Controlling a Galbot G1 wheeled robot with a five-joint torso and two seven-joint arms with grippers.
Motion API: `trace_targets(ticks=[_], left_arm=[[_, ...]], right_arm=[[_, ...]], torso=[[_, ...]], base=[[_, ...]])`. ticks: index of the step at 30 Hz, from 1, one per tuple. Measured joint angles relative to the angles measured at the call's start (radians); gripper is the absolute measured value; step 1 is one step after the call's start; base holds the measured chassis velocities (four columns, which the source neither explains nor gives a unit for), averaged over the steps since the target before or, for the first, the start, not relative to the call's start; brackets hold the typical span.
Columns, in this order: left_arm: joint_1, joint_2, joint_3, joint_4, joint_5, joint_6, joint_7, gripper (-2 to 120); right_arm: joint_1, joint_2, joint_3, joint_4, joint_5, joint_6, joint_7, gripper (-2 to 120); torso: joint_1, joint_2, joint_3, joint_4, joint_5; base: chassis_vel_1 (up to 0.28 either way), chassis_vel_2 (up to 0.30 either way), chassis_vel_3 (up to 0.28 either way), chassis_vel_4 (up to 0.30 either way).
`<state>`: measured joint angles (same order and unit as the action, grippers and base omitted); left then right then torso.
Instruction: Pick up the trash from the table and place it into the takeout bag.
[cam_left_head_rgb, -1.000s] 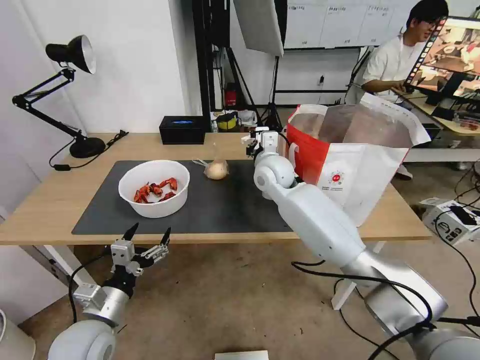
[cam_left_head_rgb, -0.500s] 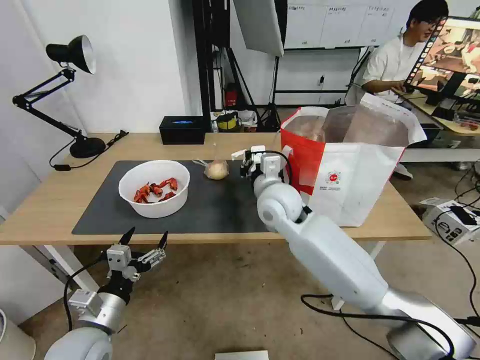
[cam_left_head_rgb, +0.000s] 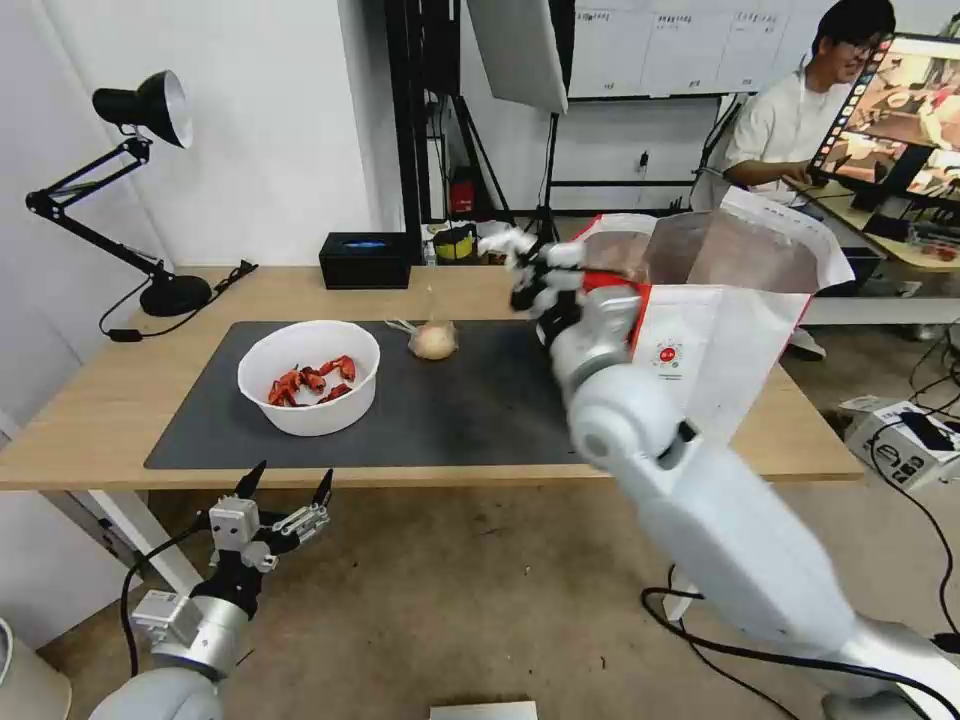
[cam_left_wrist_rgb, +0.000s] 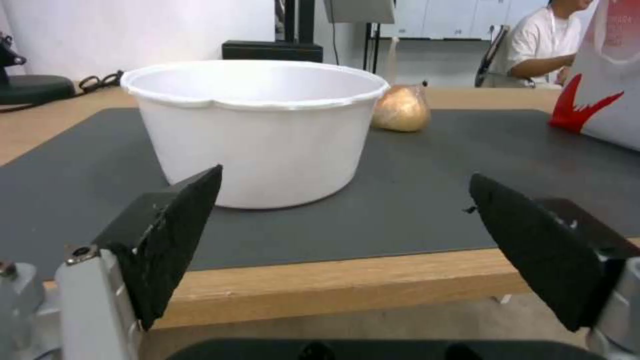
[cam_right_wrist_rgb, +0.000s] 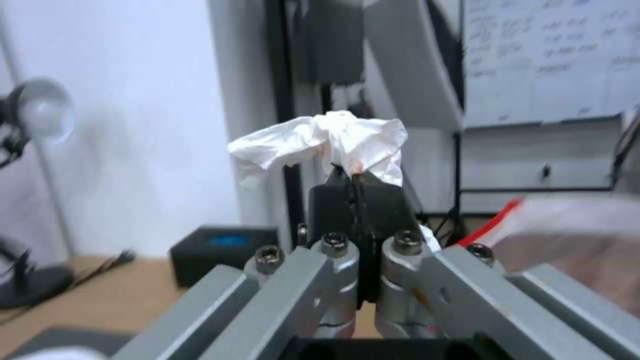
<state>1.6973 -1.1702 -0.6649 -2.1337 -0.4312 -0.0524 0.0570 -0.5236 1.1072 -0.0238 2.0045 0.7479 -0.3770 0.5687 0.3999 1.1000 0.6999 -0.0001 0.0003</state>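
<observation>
My right gripper (cam_left_head_rgb: 522, 262) (cam_right_wrist_rgb: 351, 179) is raised above the table (cam_left_head_rgb: 90, 410) beside the near-left rim of the takeout bag (cam_left_head_rgb: 720, 330), shut on a crumpled white tissue (cam_left_head_rgb: 502, 241) (cam_right_wrist_rgb: 333, 137). A white bowl (cam_left_head_rgb: 308, 375) (cam_left_wrist_rgb: 257, 127) with red crayfish shells (cam_left_head_rgb: 310, 380) sits on the dark mat (cam_left_head_rgb: 450, 410). A small clear bag with a beige lump (cam_left_head_rgb: 433, 340) (cam_left_wrist_rgb: 401, 107) lies to the right of it. My left gripper (cam_left_head_rgb: 286, 488) (cam_left_wrist_rgb: 347, 250) hangs open just short of the table's front edge, facing the bowl.
A black tissue box (cam_left_head_rgb: 365, 258) and a black desk lamp (cam_left_head_rgb: 150, 180) stand at the back of the table. A person sits at a monitor behind the bag. Cables run over the floor at the right.
My right arm has lifted the tissue higher beside the bag's rim. The bag's near side has shifted. My left gripper stayed at the same height.
</observation>
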Motion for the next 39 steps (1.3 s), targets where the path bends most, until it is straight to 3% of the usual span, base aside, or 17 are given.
trace_targets(ticks=[9,19,24,26,33,36,39], left_arm=[[0.001,-0.006,0.015,-0.002,0.012,0.0,0.0,100],[-0.003,-0.006,0.03,0.002,0.013,0.0,0.0,100],[-0.003,-0.005,0.03,0.001,0.013,0.0,0.0,100],[-0.002,-0.005,0.03,0.001,0.013,0.0,0.0,100],[0.0,-0.009,0.03,-0.004,0.014,0.0,0.0,100],[0.004,-0.013,0.03,-0.008,0.02,0.0,0.0,100],[0.006,-0.014,0.029,-0.009,0.022,0.0,0.0,100]], right_arm=[[0.005,-0.087,0.099,-0.003,0.031,-0.019,0.006,0],[-0.009,-0.147,0.116,-0.016,0.069,-0.07,0.068,0],[-0.009,-0.157,0.123,-0.016,0.079,-0.087,0.092,14],[-0.011,-0.163,0.125,-0.011,0.089,-0.1,0.095,29],[-0.013,-0.169,0.126,-0.007,0.094,-0.113,0.095,47],[-0.015,-0.17,0.128,-0.007,0.094,-0.116,0.093,64],[-0.017,-0.17,0.129,-0.006,0.094,-0.116,0.093,69]], torso=[[0.0,0.0,0.0,0.0001,0.0],[0.0,0.0,0.0,0.0,-0.0002],[0.0,0.0,0.0,0.0001,-0.0003],[0.0,0.0,0.0,0.0001,-0.0002],[0.0,0.0,0.0,0.0001,-0.0003],[0.0,0.0,0.0,0.0002,-0.0003],[0.0,0.0,0.0,0.0001,-0.0003]], base=[[0.0,0.0,0.0,0.0],[0.0,0.0,0.0,0.0],[0.0,0.0,0.0,0.0],[0.0,0.0,0.0,0.0],[0.0,0.0,0.0,0.0],[0.0,0.0,0.0,0.0],[0.0,0.0,0.0,0.0]])
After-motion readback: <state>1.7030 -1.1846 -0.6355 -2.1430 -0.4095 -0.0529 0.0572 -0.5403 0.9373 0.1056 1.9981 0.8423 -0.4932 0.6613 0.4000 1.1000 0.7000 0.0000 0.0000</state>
